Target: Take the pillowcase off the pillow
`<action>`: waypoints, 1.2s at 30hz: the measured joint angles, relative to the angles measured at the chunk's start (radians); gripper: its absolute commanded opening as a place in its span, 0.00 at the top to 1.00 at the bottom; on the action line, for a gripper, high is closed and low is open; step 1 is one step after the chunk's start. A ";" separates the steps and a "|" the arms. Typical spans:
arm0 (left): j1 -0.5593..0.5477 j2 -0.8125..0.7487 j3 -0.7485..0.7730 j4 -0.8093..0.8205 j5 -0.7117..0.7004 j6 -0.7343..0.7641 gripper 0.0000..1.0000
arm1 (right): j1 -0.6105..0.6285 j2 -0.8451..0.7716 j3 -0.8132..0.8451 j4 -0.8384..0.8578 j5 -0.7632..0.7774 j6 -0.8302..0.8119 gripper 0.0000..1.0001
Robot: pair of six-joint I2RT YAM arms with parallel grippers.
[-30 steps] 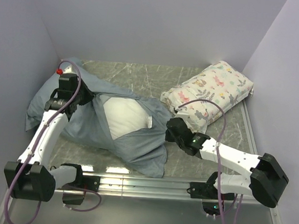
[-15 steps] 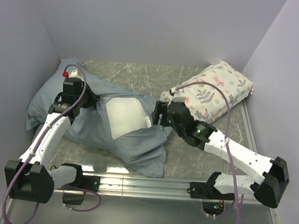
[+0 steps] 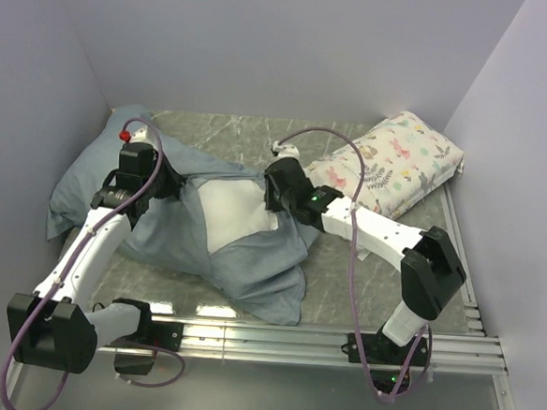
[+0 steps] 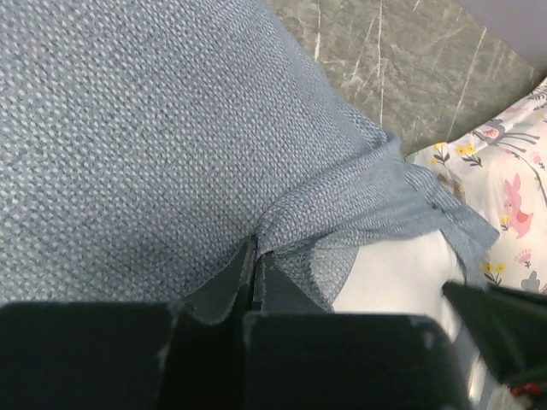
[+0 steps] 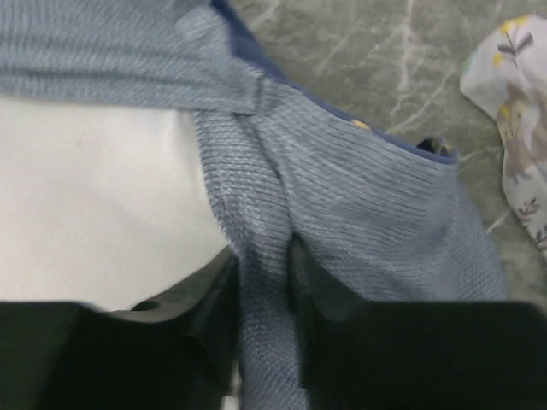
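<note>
Both arms on pillowcase point(image 3: 168, 240), left half of table. Pillow point(image 3: 228, 213) shows white through gap in cloth, squarely between your two grippers. Left gripper point(image 4: 255, 278) clenched on fold at gap's left lip. Right gripper point(image 5: 263, 282) is closing on ridge of cloth at right lip, fingers not yet pressed to it. Bundle's long axis runs from left wall toward near centre. Left arm reaches forward; right arm angles in leftward past floral pillow point(image 3: 393, 166). Likely next move: draw the lips apart.
</note>
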 measured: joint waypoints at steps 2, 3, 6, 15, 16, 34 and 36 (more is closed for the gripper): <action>-0.005 -0.005 0.000 -0.002 0.002 0.000 1.00 | -0.046 -0.013 -0.021 0.021 -0.019 0.023 0.84; -0.007 -0.008 0.000 -0.002 0.003 0.000 0.99 | -0.076 -0.026 -0.037 0.034 -0.028 0.031 0.85; -0.008 -0.020 -0.010 -0.003 0.011 -0.002 0.99 | -0.193 -0.059 -0.101 0.057 -0.057 0.064 0.90; -0.027 -0.035 -0.014 -0.012 0.053 -0.002 0.99 | -0.265 -0.019 -0.227 0.215 -0.209 0.133 0.95; -0.027 -0.035 -0.008 -0.019 0.055 0.003 0.98 | -0.269 -0.015 -0.251 0.249 -0.243 0.136 0.94; -0.401 0.141 0.484 -0.177 -0.215 0.192 0.15 | -0.307 -0.066 -0.392 0.459 -0.512 0.151 0.94; -0.500 0.172 0.502 -0.179 -0.241 0.199 0.14 | -0.307 -0.067 -0.392 0.459 -0.515 0.151 0.94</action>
